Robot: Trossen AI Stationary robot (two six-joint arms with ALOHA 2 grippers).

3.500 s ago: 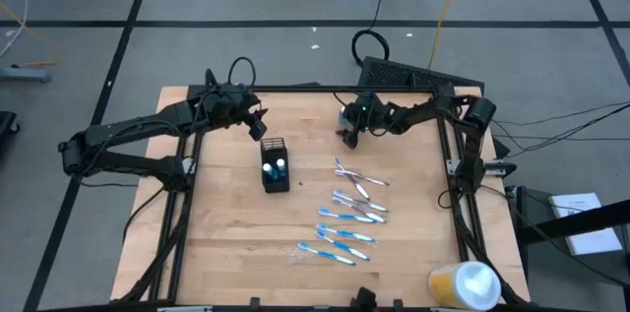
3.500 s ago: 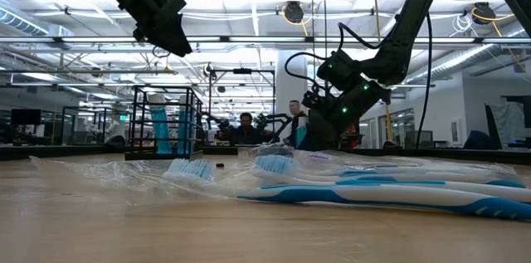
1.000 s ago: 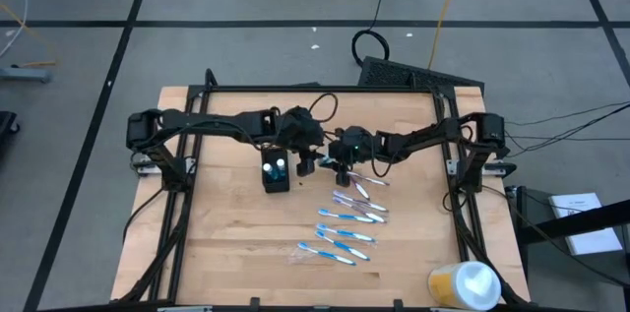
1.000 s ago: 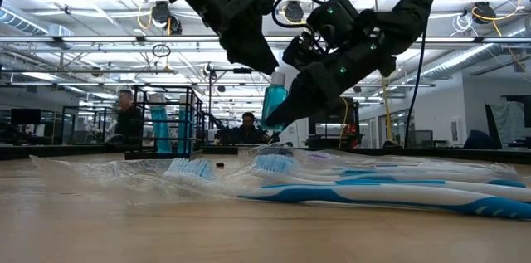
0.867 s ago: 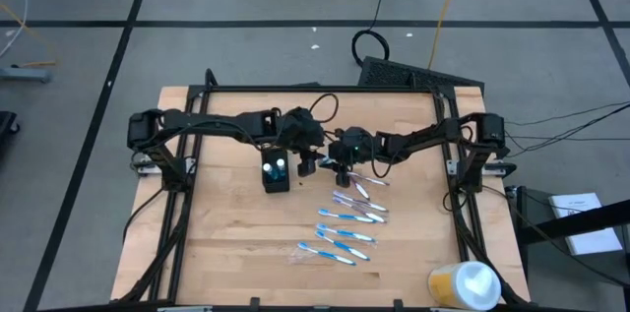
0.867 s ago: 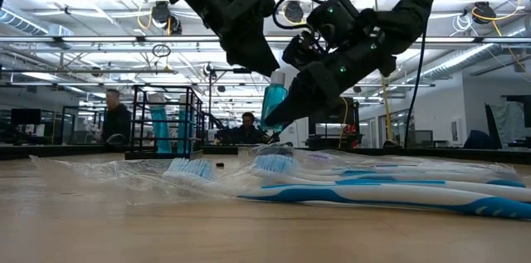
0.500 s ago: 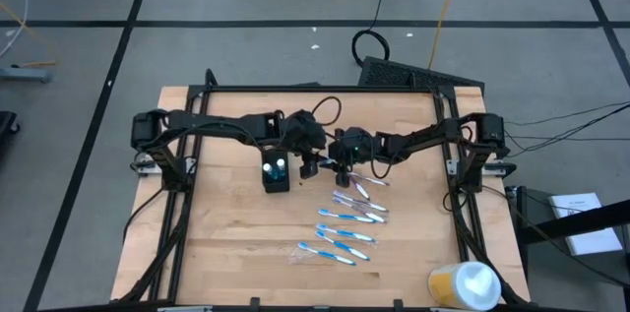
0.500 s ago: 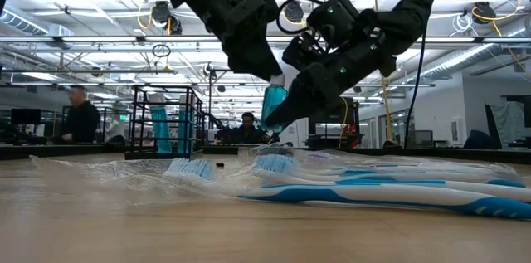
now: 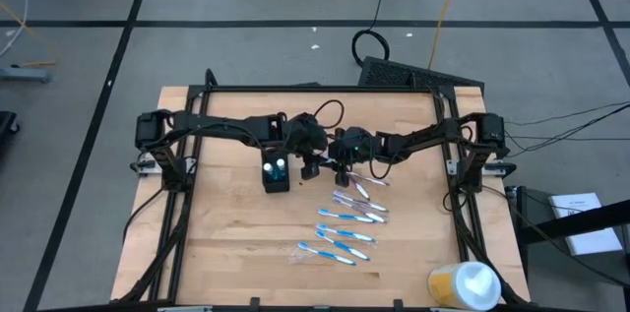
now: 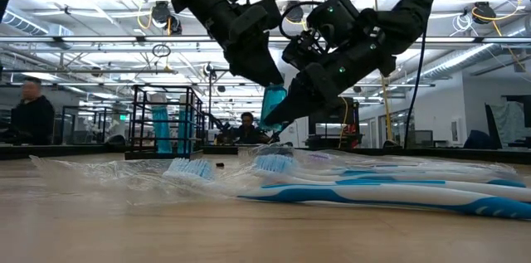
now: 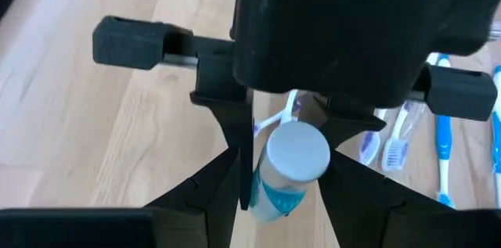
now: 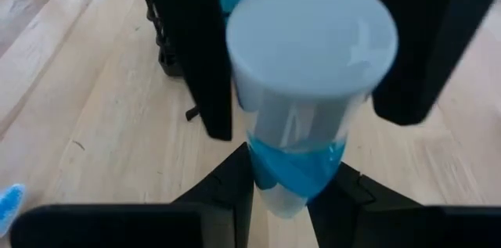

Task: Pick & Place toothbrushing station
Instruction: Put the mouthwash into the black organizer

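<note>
right gripper [image 12: 282, 162] clamped on small blue-and-white tube [image 12: 305, 99], cap end out toward left arm, above table between mesh holder [image 9: 276, 170] and toothbrushes [image 9: 346, 216]. left gripper [image 11: 286, 193] fingers straddle cap end, part open, grip not clearly made; looks like handover. holder already carries two tubes. toothbrushes loose on table [image 9: 226, 253].

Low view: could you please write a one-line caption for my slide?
Above the toothbrushes, the right gripper holds a blue-and-white tube while the left gripper closes in on it.
</note>
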